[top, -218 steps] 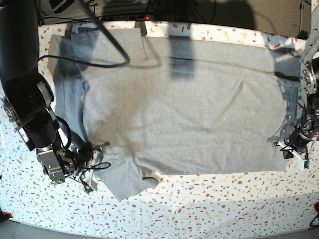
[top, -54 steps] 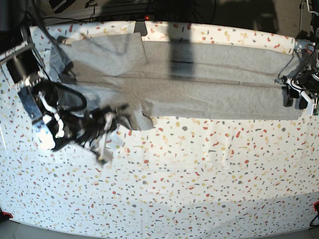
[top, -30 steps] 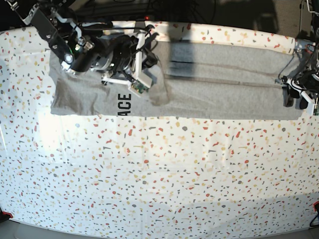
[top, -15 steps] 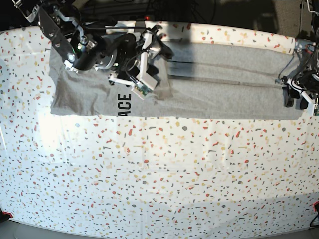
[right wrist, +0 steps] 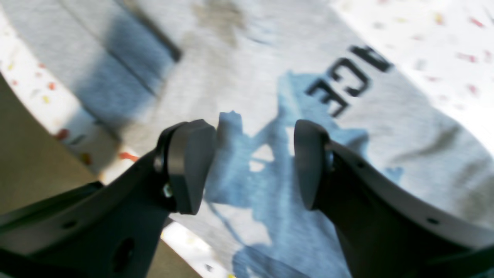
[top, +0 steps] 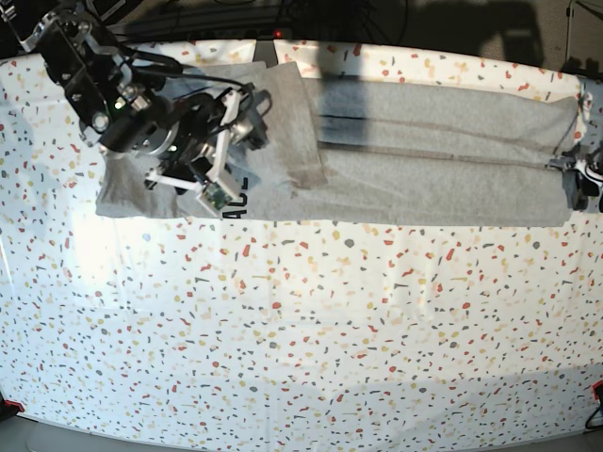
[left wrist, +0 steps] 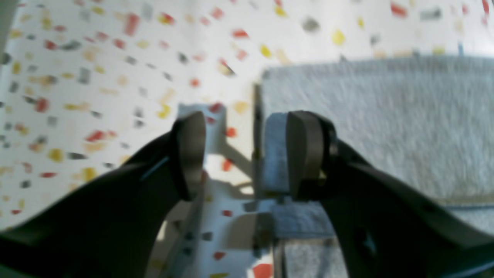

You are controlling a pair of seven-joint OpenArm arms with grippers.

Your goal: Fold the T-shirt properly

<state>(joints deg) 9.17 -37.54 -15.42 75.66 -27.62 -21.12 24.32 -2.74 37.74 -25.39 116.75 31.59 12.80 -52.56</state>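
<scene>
The light grey T-shirt [top: 424,151] lies folded into a long band across the far side of the table, with black letters [top: 232,195] showing near its left end and a flap [top: 294,132] turned over onto it. My right gripper [top: 247,127] hovers open and empty over the left end. In the right wrist view it [right wrist: 249,166] is above grey cloth, with the lettering "ACE" [right wrist: 347,85] beyond it. My left gripper [top: 579,181] is open at the shirt's right end. In the left wrist view it [left wrist: 247,154] straddles the cloth edge [left wrist: 366,116], holding nothing.
The table has a white speckled cover [top: 311,339], with wide bare room on its near side. Cables and dark gear [top: 188,19] lie behind the far edge. The right arm's body [top: 132,122] covers part of the shirt's left end.
My right gripper moved back left and up off the turned-over flap, which now lies flat. My left gripper shifted right toward the table's edge, off the shirt's end.
</scene>
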